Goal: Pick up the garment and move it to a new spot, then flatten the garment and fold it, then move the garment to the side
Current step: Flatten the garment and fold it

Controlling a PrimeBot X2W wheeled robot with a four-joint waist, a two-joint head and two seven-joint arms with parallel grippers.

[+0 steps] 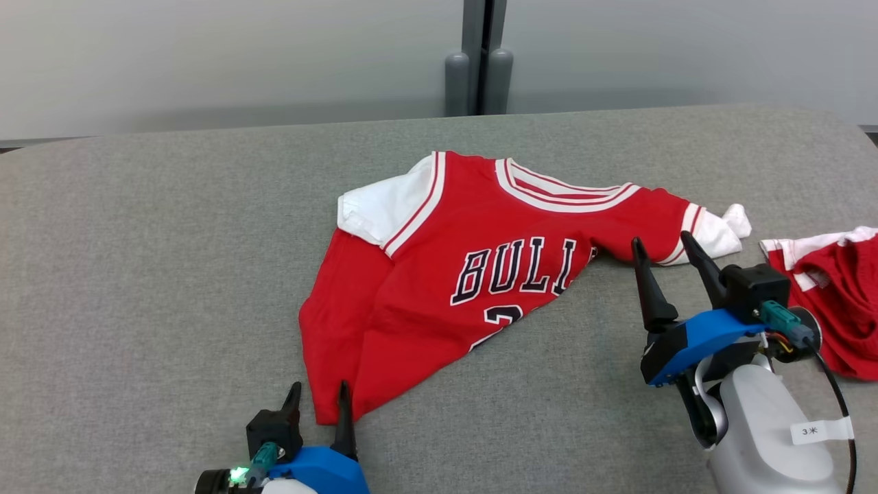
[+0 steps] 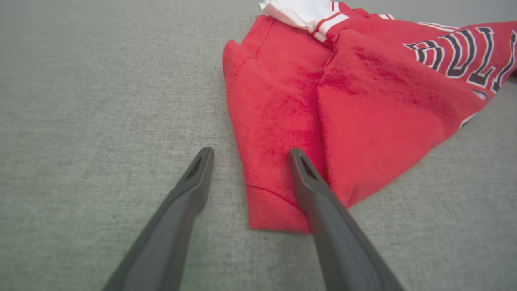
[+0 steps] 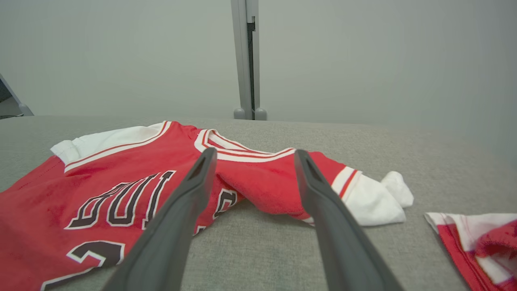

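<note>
Behind the work surface, pale grey wall panels [image 1: 206,62] close off the room, joined at a darker grey post [image 1: 480,55] with two rounded feet at its base. Below them a broad table [image 1: 137,274] covered in grey woven fabric spreads across the head view, its far corners rounded.

Near the middle of this surface lies the red jersey [image 1: 439,288], face up and not flat. Its white sleeves point left and right, the black lettering is partly cut off, and one lower side is tucked under so that the edge runs on a slant. A second red and white garment [image 1: 837,302] lies bunched at the table's right edge, just apart from the jersey's right sleeve.

The right gripper [image 1: 662,241] sits beside that sleeve, fingers spread and gripping nothing. The left gripper [image 1: 319,387], fingers also spread, straddles the jersey's near hem corner; contact cannot be judged.
</note>
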